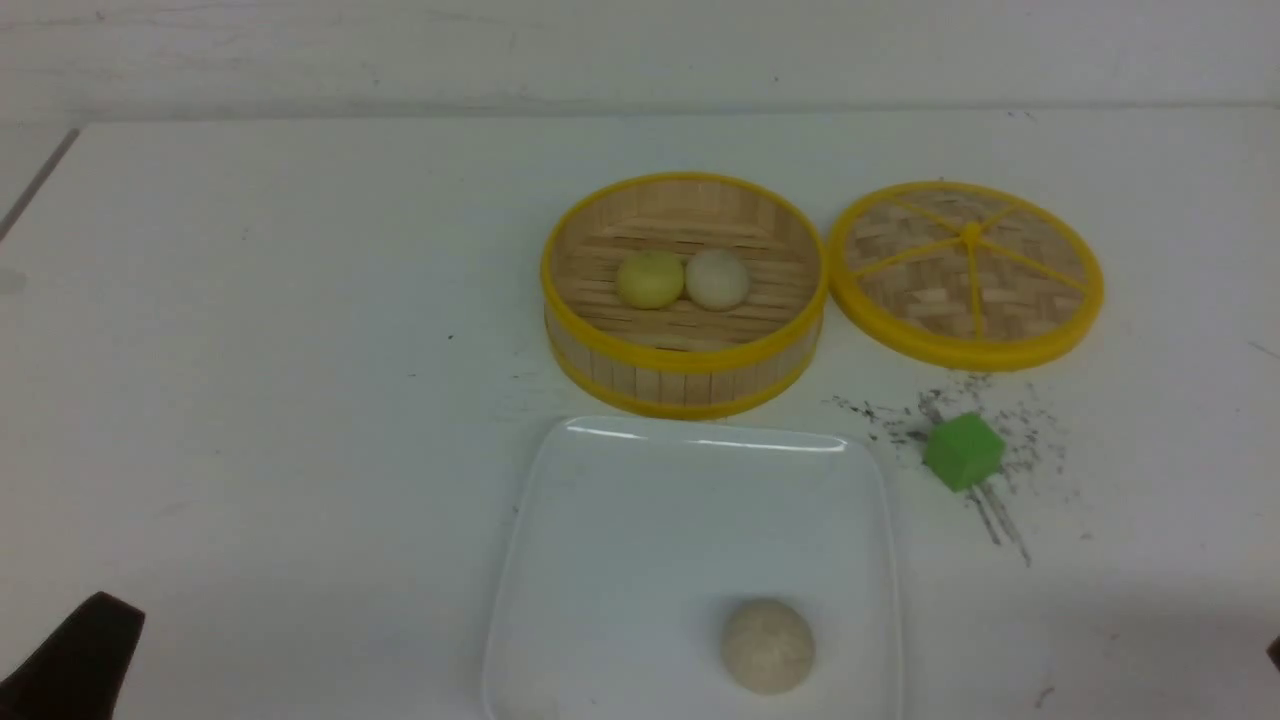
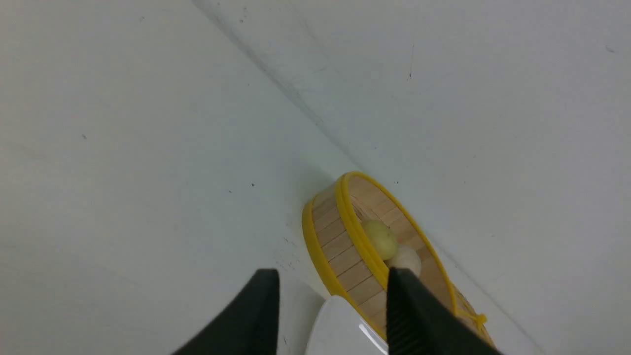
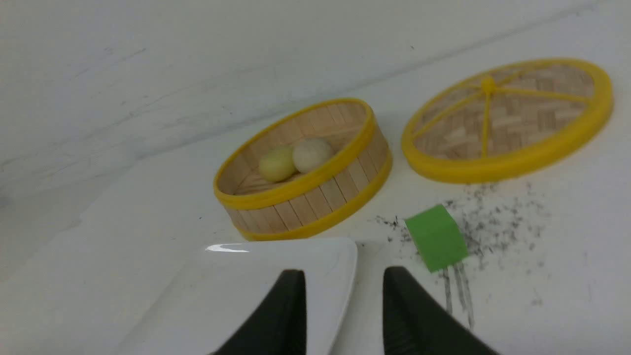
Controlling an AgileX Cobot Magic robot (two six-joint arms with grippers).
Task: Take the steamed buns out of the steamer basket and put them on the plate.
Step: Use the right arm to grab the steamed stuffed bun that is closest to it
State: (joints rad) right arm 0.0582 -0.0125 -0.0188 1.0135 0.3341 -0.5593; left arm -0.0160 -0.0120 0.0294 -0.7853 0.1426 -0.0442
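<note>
— Two steamed buns [image 1: 717, 278] touch in the steamer basket [image 1: 683, 365], just behind the plate [image 1: 640, 520]. Who reaches?
— Left gripper [image 2: 333, 315], fingers apart and empty (right gripper [image 3: 342, 315] likewise). Best descend straight over the yellow bun [image 1: 650, 279], clear the rim, squeeze softly.

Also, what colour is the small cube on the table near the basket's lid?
Bright green: the cube shows best in the right wrist view.

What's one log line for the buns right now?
yellow bun, white bun: in basket | speckled bun: on plate | left tool: open | right tool: open
</note>
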